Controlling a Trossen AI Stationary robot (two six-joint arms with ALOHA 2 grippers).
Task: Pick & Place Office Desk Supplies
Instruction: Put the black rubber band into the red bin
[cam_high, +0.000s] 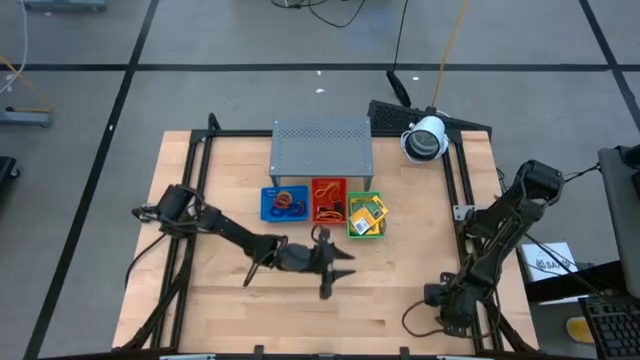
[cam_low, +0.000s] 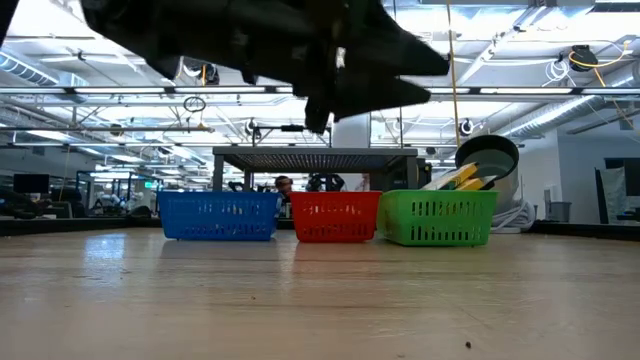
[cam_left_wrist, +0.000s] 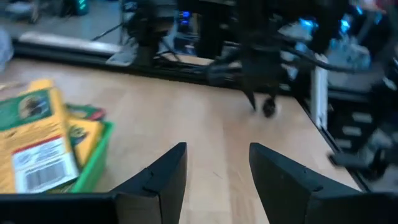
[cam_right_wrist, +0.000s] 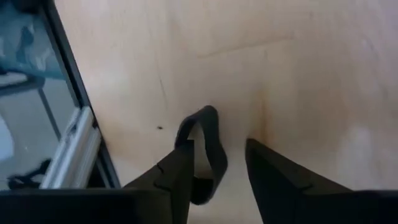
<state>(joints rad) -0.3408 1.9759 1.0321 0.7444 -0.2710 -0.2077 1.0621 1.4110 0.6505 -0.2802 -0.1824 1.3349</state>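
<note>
Pale wood, smooth with a fine grain, forms the table (cam_high: 220, 310) that carries everything. At its far middle stands a grey perforated metal shelf (cam_high: 321, 146), flat-topped and rectangular, and just in front of it sit three small slotted plastic trays touching in a row: a blue tray (cam_high: 266, 204) on the left, a red tray (cam_high: 328, 183) in the middle and a green tray (cam_high: 366, 235) on the right. Blue, purple and orange rings (cam_high: 287, 202) lie in the blue one, thin orange rubber bands (cam_high: 329, 205) tangle in the red one, and glossy yellow-and-green rectangular packets (cam_high: 367, 213) are stacked in the green one, their tops sticking out above its rim in the low view. The left hand (cam_high: 343, 262) hovers above the table just on the near side of the trays, its two dark wedge-shaped fingers (cam_left_wrist: 158, 177) spread apart with bare wood showing between them and nothing gripped. The right hand (cam_right_wrist: 217, 171) is low over the table's near right corner, beside the aluminium frame rail (cam_right_wrist: 74, 149); its fingers stand apart, and a black looped band (cam_right_wrist: 208, 146), soft and curved, lies on the wood between them, close against one finger. Whether that finger touches it I cannot tell.
</note>
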